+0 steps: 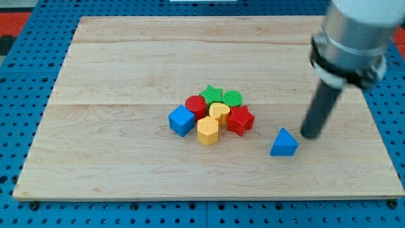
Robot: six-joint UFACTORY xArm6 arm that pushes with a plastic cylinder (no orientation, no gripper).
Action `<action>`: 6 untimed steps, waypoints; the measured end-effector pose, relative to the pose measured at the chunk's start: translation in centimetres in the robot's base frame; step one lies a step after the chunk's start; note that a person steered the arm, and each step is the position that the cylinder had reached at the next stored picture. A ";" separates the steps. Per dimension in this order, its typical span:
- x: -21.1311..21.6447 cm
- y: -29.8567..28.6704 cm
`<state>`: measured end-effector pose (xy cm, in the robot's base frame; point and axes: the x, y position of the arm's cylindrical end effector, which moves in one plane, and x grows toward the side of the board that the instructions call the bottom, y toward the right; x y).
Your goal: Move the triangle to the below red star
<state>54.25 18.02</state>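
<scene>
A blue triangle [283, 142] lies on the wooden board [114, 76], to the right of and a little below the red star [240, 120]. The red star sits at the right edge of a tight cluster of blocks. My tip [310, 135] rests on the board just right of the triangle's upper corner, a small gap away from it. The dark rod rises from it toward the view's top right.
The cluster holds a blue cube [181, 120], a yellow hexagon [207, 131], a yellow block [219, 113], a red round block [196, 105], a green star [211, 94] and a green round block [232, 98]. The board's bottom edge [209, 198] runs below.
</scene>
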 end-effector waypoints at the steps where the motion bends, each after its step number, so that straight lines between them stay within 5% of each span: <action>1: 0.5 -0.9; 2: -3.5 -2.7; 4: 1.9 -7.7; 5: 4.7 0.7; 6: 7.5 -3.7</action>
